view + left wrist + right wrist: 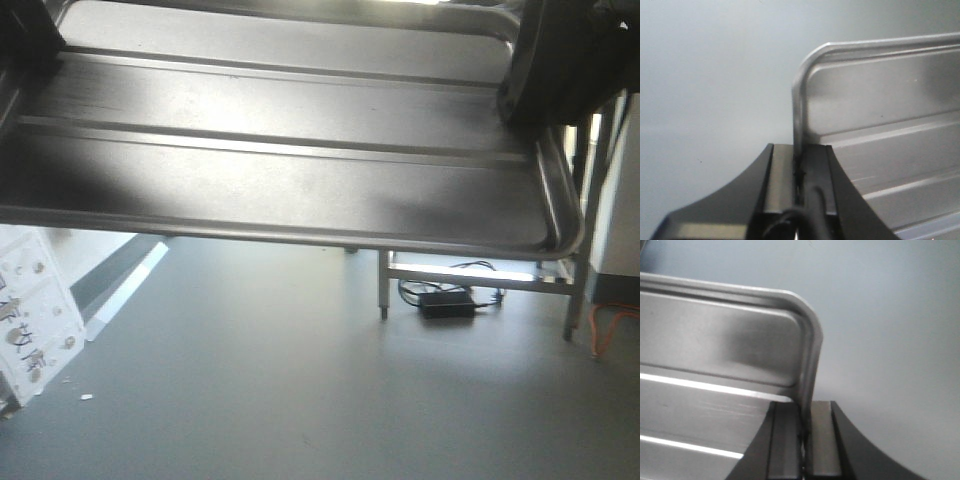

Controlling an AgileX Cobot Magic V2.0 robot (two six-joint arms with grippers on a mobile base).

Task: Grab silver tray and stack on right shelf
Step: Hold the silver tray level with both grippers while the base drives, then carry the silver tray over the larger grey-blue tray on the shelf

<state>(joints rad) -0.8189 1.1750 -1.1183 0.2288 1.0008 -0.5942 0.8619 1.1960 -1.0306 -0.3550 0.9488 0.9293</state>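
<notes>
Left gripper [799,167] clamped on one short rim of the silver tray [880,150], black fingers [780,180] pinched flat either side of the metal, right gripper [806,415] likewise clamped on the opposite rim, both arms raised, well apart

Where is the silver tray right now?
The silver tray spans the top of the front view, above the floor, its end rims pinched by the left gripper and the right gripper.
</notes>
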